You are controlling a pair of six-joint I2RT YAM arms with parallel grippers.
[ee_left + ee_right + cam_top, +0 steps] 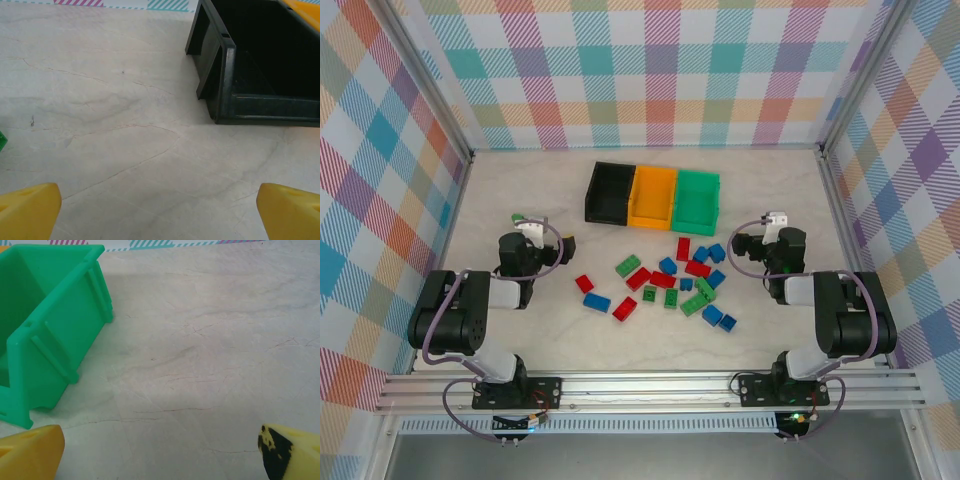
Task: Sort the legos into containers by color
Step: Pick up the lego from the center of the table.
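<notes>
Left arm: folded, with the elbow drawn back over its base and the forearm running forward and low. The wrist sits in front of and to the left of the containers (654,222), aimed towards their black end.
Left claw (567,244): spread wide and holding nothing. In its wrist view the two blunt yellow fingertips (27,210) sit at the bottom corners, with bare table between them.
Right arm: the mirror pose, folded with the elbow back and the wrist low. It sits in front of and to the right of the containers, aimed towards their green end.
Right claw (741,245): spread wide and holding nothing. One yellow tip is clean and the other carries a scuffed black patch.
Containers: three open-topped rectangular bins joined in a row, made of smooth moulded plastic with raised ribs on the outer walls.
Black bin (260,107): left end of the row, dark and slightly glossy.
Orange bin (654,200): middle of the row.
Green bin (50,340): right end of the row, bright, with upright ribs along its side.
Legos (663,279): small studded bricks in red, green and blue, scattered loose on the table just in front of the containers, between the two claws. A few lie apart, in front of the black end.
Table (770,190): pale and matte, marble-like, with thin dark veins.
Walls: pastel checked panels behind and to both sides of the containers.
</notes>
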